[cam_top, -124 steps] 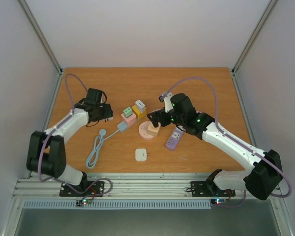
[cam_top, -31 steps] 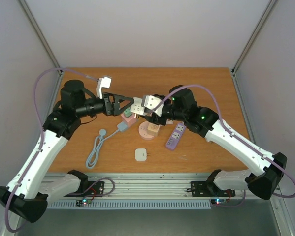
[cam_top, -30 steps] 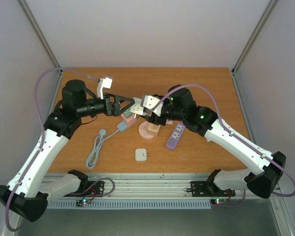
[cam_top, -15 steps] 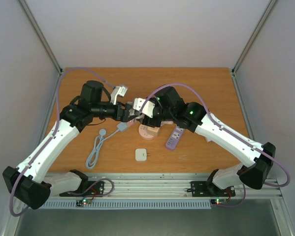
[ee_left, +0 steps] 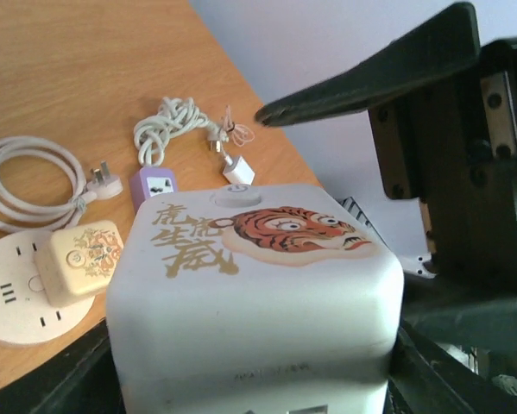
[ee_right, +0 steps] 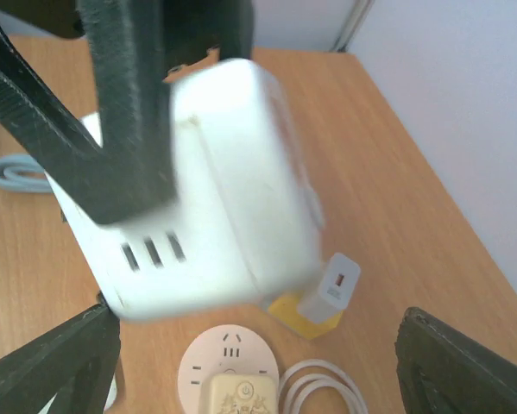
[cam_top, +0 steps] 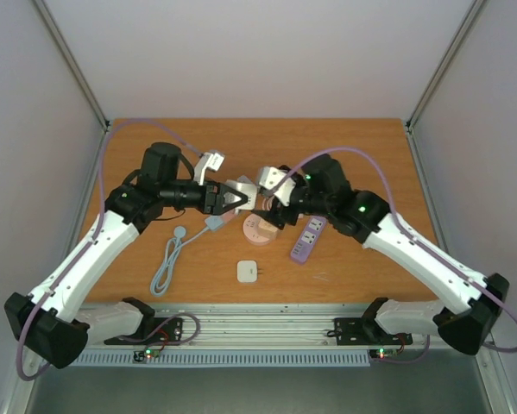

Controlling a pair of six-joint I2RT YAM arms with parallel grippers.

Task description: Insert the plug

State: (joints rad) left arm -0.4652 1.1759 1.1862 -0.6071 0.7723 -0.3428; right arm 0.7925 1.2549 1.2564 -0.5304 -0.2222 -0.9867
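The wooden table (cam_top: 154, 147) lay well below both pincers, which met in the air above its middle. The white cube plug (ee_left: 258, 285) sat between the fingers of the left pincer (ee_left: 258, 375), its tiger print turned toward that wrist. From the right wrist, those black fingers (ee_right: 129, 103) could be seen pressing on opposite faces, so the left pincer was gripping the cube. The right pincer (ee_right: 262, 362) stood wide open, its fingers out to either side of the cube and touching nothing.

Beneath the pincers lay a round socket (ee_right: 228, 366) with a cream plug (ee_left: 81, 259) already seated in it. A purple strip (ee_left: 154, 185) lay beside it. A yellow block (ee_right: 288, 312) carrying a small white charger (ee_right: 327, 289) stood just beyond.

The handover looked all but made. The right pincer would do best to close on the cube again so that the left one could take a new hold. The cube's pins were hidden, so the left pincer should turn it until they faced down. It should then lower the cube squarely over free slots and press without tilting. The sockets looked light, so the free right pincer could steady the chosen one.
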